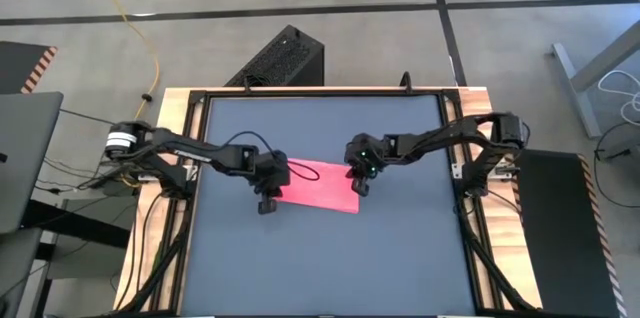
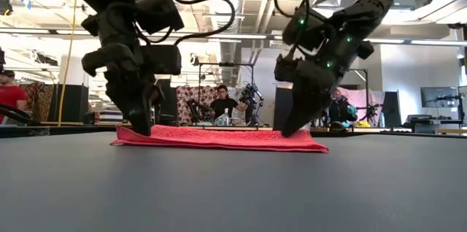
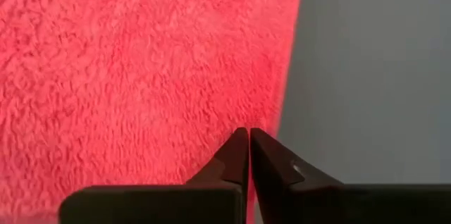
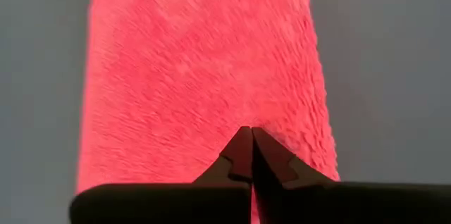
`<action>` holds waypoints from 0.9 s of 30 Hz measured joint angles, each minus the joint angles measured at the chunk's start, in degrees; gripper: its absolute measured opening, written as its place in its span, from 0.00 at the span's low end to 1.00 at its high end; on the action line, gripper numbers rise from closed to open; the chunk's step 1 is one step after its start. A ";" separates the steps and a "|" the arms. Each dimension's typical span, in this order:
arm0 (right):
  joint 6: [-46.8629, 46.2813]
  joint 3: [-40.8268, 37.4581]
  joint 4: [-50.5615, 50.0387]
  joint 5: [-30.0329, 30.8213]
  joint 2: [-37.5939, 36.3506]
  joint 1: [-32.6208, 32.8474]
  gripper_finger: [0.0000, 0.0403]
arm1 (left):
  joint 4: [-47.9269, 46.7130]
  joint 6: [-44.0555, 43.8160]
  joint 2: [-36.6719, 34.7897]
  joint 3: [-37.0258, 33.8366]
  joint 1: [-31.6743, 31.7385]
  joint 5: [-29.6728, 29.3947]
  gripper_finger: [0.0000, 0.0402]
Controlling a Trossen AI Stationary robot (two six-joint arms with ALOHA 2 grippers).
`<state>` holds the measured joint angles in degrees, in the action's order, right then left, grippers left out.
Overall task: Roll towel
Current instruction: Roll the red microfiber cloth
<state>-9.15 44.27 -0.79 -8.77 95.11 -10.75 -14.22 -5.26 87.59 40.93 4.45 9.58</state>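
1. Near the middle of the dark mat (image 1: 320, 258), the towel (image 1: 318, 188) lies flat as a folded pink-red strip, with a gripper pressed down at each end.
2. At the towel's left end, the left gripper (image 3: 248, 134) has its fingertips drawn together on the cloth, close to the long edge.
3. At the towel's opposite end, the right gripper (image 4: 250, 132) is likewise closed, its tips pinching the pile near the short edge.
4. Whether either pinch has really caught a fold of towel is hard to make out; the tips hide the spot.
5. Seen from above, the strip's long axis runs from one gripper to the other, slightly slanted across the mat.
6. Beyond the towel, people (image 2: 222, 102) sit in the room.
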 joint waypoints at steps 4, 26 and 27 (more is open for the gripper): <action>-2.50 0.11 0.25 0.71 2.49 -0.69 0.05 | -0.30 -0.46 1.66 0.00 0.16 -1.96 0.00; -22.21 9.84 0.80 4.44 2.01 14.87 0.04 | -21.47 20.13 -7.90 3.86 10.84 -1.29 0.00; -20.78 10.44 1.03 5.20 1.95 14.47 0.04 | -21.07 20.74 -9.07 4.07 11.26 -1.24 0.00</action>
<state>-29.93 54.71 0.25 -3.56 97.06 3.72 -35.29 15.48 78.51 44.99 15.71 8.33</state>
